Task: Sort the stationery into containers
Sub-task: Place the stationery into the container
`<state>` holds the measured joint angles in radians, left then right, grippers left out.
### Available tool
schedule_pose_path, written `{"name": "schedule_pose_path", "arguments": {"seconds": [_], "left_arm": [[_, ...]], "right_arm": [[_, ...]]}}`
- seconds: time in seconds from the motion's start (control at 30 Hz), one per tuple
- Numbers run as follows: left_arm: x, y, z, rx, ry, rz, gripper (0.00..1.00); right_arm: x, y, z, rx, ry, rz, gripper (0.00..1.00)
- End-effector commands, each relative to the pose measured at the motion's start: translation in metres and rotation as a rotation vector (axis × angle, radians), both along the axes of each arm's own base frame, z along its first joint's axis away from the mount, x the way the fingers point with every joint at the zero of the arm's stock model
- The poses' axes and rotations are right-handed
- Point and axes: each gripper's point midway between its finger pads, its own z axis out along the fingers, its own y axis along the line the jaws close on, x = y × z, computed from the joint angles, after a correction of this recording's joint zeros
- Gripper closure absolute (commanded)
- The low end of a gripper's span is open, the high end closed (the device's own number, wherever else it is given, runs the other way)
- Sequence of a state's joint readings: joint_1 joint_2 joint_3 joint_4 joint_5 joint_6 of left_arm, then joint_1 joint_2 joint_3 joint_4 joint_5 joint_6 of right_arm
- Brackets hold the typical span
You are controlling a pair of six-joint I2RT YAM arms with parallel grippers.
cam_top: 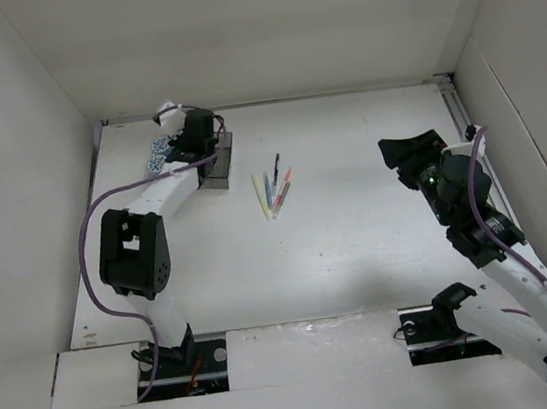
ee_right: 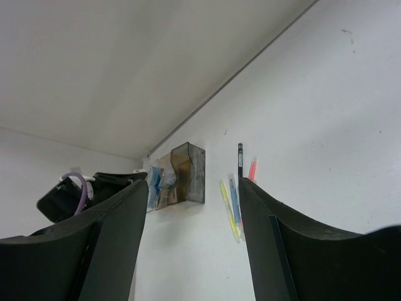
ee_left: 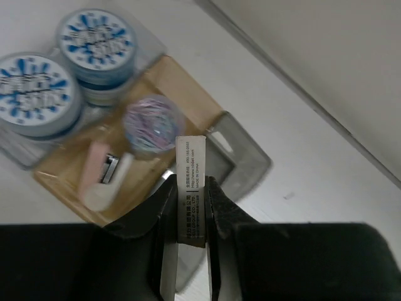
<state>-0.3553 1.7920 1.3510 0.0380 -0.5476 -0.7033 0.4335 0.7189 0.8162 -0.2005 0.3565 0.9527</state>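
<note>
Between the clenched fingers of the left gripper (ee_left: 190,188) stood a white eraser (ee_left: 190,157) in a printed sleeve. It was pinched by its lower part, with its top end poking out above the near edges of the amber tray (ee_left: 188,94) and the smoky grey tray (ee_left: 250,153). In the amber tray lay a multicoloured roll (ee_left: 150,122), a pink eraser (ee_left: 94,164) and a pale eraser (ee_left: 113,188). Beside it, the clear tray (ee_left: 145,45) held two blue-and-white tape rolls (ee_left: 34,94). The left arm (cam_top: 166,188) reached to the far-left corner of the table (cam_top: 359,244), elbow folded near its base and wrist over the trays. A loose bunch of pens (cam_top: 272,193) lay mid-table, well apart from the trays. The right arm (cam_top: 478,228) was raised at the right side. The right gripper (ee_right: 193,188) had its jaws spread wide, holding nothing and aimed toward the pens and trays.
</note>
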Motion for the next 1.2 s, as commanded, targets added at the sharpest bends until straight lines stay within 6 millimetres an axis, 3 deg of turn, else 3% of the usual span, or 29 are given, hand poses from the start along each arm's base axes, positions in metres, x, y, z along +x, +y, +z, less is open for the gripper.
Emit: {"name": "schedule_pose_path", "arguments": {"seconds": [0.0,0.27,0.63,0.77,0.87,0.97,1.0,1.17], "left_arm": [[-0.001,0.026,-0.004,-0.066,0.004,0.039,0.96],[0.000,0.055,-0.042,0.064,0.125,0.138,0.88],[-0.018,0.075,-0.063,0.091,0.172,0.228,0.80],[-0.022,0.079,-0.066,0.103,0.182,0.248,0.72],[-0.027,0.082,-0.072,0.108,0.197,0.262,0.52],[-0.027,0.080,-0.060,0.083,0.156,0.255,0.38],[-0.028,0.075,-0.058,0.085,0.145,0.240,0.37],[-0.034,0.063,-0.012,0.074,0.018,0.206,0.35]], "right_arm": [[-0.002,0.007,0.019,0.015,-0.062,0.036,0.34],[0.001,0.012,0.016,0.012,-0.052,0.054,0.34],[0.004,0.016,0.010,0.005,-0.035,0.064,0.34],[0.004,0.016,0.010,0.005,-0.035,0.064,0.34],[0.008,0.017,0.004,-0.004,-0.017,0.055,0.34],[0.008,0.016,0.008,-0.010,-0.026,0.055,0.33],[0.008,0.016,0.008,-0.010,-0.027,0.055,0.31],[0.016,0.025,-0.003,-0.023,0.008,0.077,0.29]]}}
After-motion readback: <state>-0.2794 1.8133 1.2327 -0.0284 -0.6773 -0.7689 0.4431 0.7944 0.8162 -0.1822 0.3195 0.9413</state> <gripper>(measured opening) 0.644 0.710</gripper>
